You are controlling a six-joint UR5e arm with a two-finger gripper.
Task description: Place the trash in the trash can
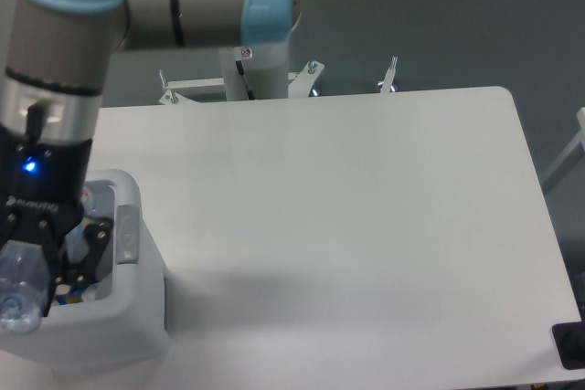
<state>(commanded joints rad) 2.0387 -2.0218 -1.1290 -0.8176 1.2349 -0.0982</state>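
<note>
**Robot claw holds a clear bottle over the white bin**

The black two-finger gripper (pixel 41 267) hangs at the lower left of the view, directly above the opening of the large white boxy plastic trash can (pixel 137 312). Its fingers look closed around the long clear crinkled plastic bottle (pixel 18 285), which slants down toward the bottom-left corner, its rounded end close to or over the can's near rim. A small blue light glows on the gripper's body. Inside the can, behind the fingers, small dark and coloured shapes show, too hidden to identify; the crumpled wrapper cannot be made out. A grey tab (pixel 125 228) sits on the can's right wall. The grey and pale-blue robot arm (pixel 64 34) rises from the gripper and bends across the top of the view. The white table (pixel 347 226) stretches away to the right.

The risk, as a judgement: the bottle is long and tilted, so if released now its low end may catch the thick rim and tip out over the front edge. The fingers sit close to the can's wall and could knock it.
</note>
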